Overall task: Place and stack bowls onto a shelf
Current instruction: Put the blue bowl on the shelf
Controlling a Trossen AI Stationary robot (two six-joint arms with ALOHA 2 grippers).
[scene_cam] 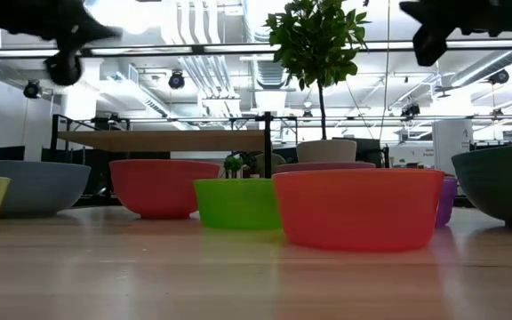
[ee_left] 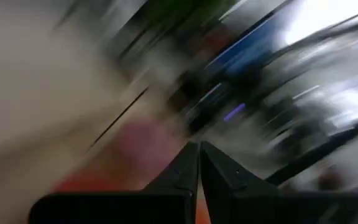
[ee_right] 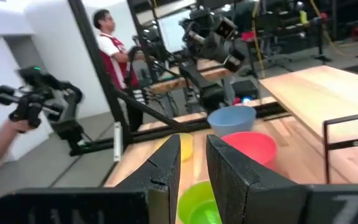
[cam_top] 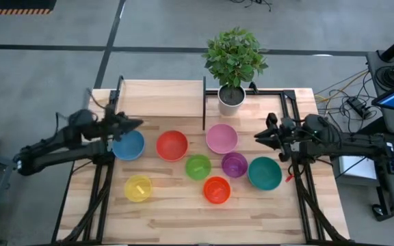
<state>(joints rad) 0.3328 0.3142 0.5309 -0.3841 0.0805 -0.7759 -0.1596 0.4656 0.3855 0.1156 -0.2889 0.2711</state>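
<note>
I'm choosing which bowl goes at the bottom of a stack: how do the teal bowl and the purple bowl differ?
The teal bowl is clearly wider than the purple bowl. In the low view the teal one also stands taller. The teal bowl lies nearer the right gripper, at the group's right end, while the purple one lies further in, beside the green bowl. Both stand upright, empty, on the table, not yet on the shelf.

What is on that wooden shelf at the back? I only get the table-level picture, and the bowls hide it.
Observer: From above, the pale wood-plank shelf holds no bowls.
Visitor: And the dark shapes overhead?
Observer: Two arms. The left pincer is shut, by the rim of the small round blue plastic bowl.
Visitor: The other?
Observer: The right pincer is open and empty, beside the round pink plastic bowl.
</note>
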